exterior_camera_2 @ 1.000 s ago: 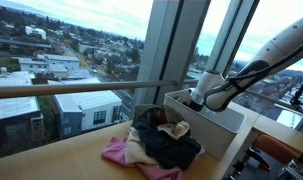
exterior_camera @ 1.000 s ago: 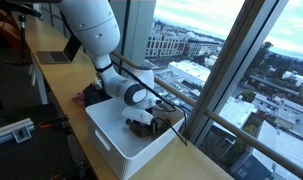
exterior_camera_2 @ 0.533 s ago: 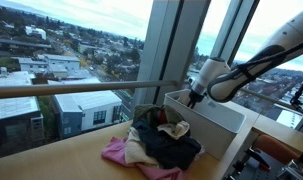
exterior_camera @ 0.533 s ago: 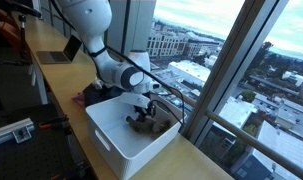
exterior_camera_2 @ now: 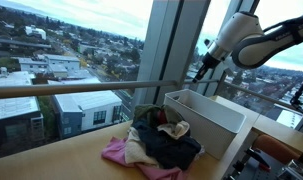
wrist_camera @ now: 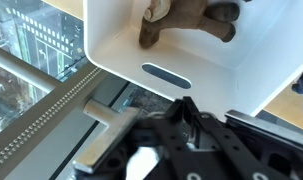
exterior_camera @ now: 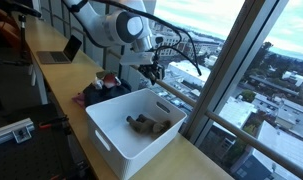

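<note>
Nearest in an exterior view, a heap of clothes (exterior_camera_2: 161,140), pink, dark and tan, lies on the wooden desk (exterior_camera_2: 51,160), touching the left wall of a white bin (exterior_camera_2: 206,115) that stands just to its right. In an exterior view from the opposite end, the bin (exterior_camera: 121,150) holds a brown stuffed toy animal lying on its floor toward the window side; the wrist view shows the same toy (wrist_camera: 181,20) inside the bin wall (wrist_camera: 111,50), above an oval handle slot (wrist_camera: 163,72). The tool (exterior_camera: 154,72) hangs in the air above the far edge of the bin, well apart from the toy, close to the window glass (exterior_camera_2: 111,50). In the wrist view the tool (wrist_camera: 188,108) looks clenched, its tips drawn together with nothing between them. Farther along the desk sits an open laptop (exterior_camera: 59,52).
</note>
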### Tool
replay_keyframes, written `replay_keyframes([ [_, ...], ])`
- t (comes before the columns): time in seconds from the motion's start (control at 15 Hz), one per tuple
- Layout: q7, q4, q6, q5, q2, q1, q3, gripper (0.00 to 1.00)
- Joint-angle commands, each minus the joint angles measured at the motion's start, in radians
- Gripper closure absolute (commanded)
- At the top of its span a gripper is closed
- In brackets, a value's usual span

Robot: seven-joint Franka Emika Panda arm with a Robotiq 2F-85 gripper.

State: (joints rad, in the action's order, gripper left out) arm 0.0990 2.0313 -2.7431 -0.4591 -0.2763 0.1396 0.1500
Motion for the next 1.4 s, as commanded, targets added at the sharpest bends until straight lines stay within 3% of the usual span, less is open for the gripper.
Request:
replay_keyframes([
  [0.0, -0.03, 0.023, 0.003, -0.044, -0.007, -0.034, -0.007, 0.59],
  [0.47, -0.005, -0.063, -0.01, 0.083, -0.229, -0.099, -0.046, 0.08],
  [0.6, 0.011, -0.102, -0.015, 0.125, -0.302, -0.119, -0.062, 0.0],
  [1.13, 0.036, -0.31, 0.001, 0.192, -0.514, -0.175, -0.065, 0.0],
  [1.27, 0.041, -0.324, -0.002, 0.198, -0.548, -0.185, -0.069, 0.28],
  [1.33, 0.047, -0.328, 0.0, 0.204, -0.564, -0.191, -0.075, 0.34],
])
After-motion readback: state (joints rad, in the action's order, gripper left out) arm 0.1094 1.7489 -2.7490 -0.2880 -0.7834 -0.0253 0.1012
